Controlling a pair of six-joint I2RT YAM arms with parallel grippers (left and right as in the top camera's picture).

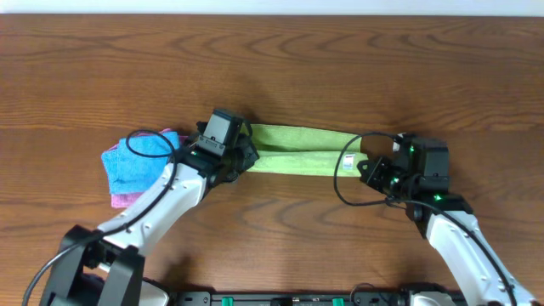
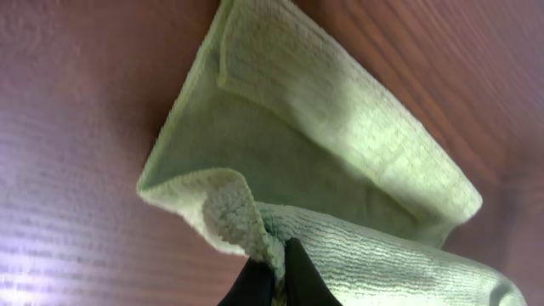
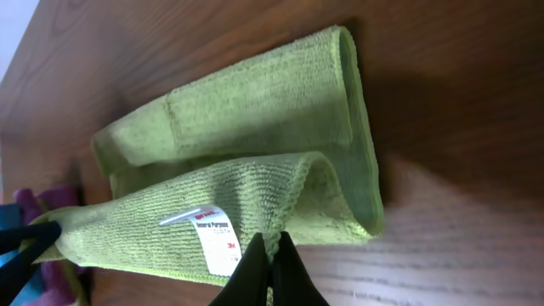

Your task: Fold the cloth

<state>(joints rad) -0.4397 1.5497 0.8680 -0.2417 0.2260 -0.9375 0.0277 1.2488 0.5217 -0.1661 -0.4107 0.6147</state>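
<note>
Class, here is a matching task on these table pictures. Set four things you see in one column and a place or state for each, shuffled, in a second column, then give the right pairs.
Things:
1. lime-green cloth
2. blue cloth
3. pink cloth
4. white label

Places or states:
A. lies under another cloth
B. on the green fabric, close to the right gripper
C. pinched at one end by the left gripper and at the other by the right
D. top of the small pile beside the left arm

Pairs: 1-C, 2-D, 3-A, 4-B
</note>
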